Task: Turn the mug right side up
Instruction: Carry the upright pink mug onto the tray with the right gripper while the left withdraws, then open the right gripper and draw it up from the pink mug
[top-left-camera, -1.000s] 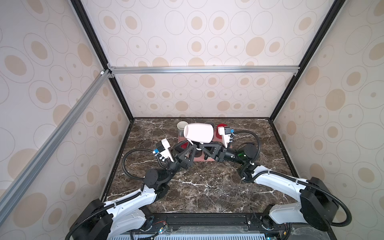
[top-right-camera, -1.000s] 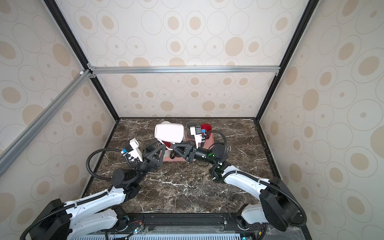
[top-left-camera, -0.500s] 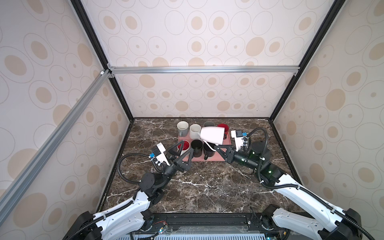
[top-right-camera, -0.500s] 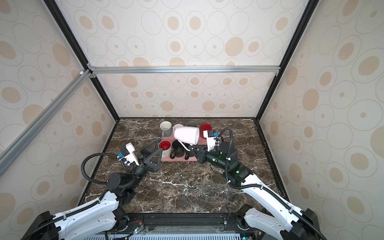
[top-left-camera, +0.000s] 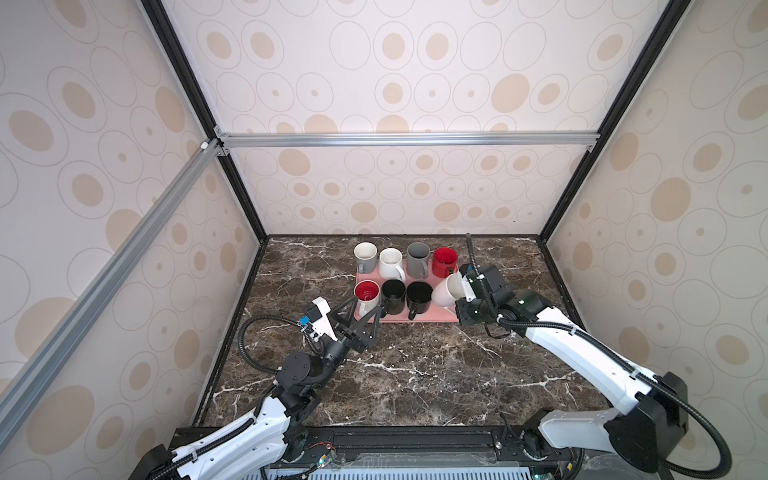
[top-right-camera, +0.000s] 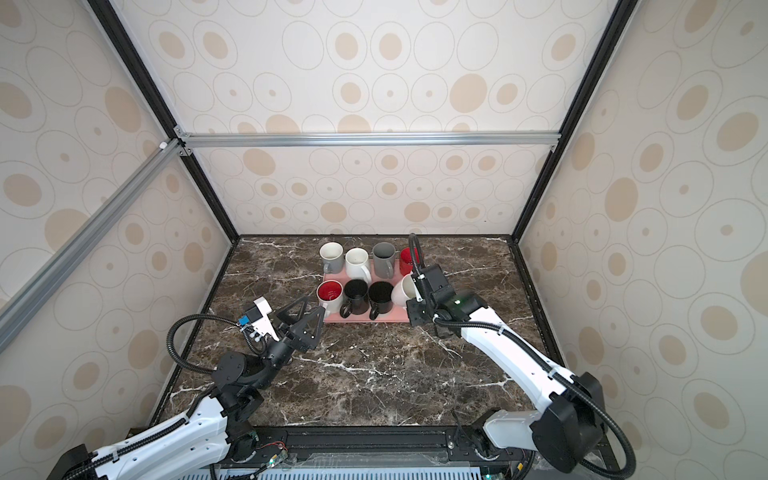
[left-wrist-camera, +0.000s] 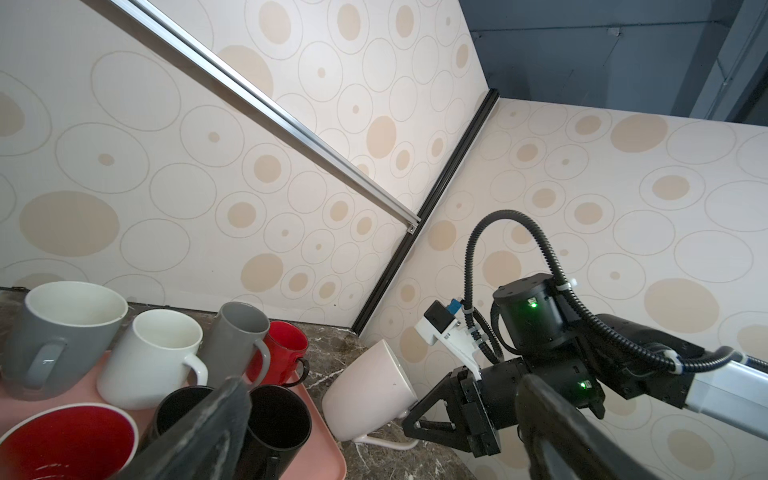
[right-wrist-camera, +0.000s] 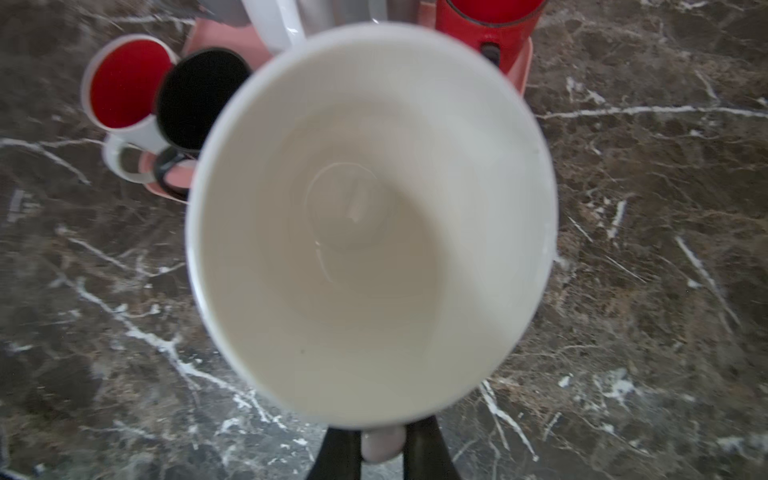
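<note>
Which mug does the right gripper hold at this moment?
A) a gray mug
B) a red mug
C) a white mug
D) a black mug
C: the right gripper has its fingers shut on the handle of the white mug, which is tilted by the right end of the pink tray.

Bench (top-left-camera: 415, 374) dark brown marble, white veins. Tray (top-left-camera: 432, 318) pink. Held mug (top-left-camera: 444, 293) cream-white. Others: two grey mugs (top-left-camera: 417, 261), white mug (top-left-camera: 390, 266), red mug (top-left-camera: 444, 262), two black mugs (top-left-camera: 393, 297), red-lined mug (top-left-camera: 367, 293). Walls (top-left-camera: 374, 62) cream, beige ovals.
</note>
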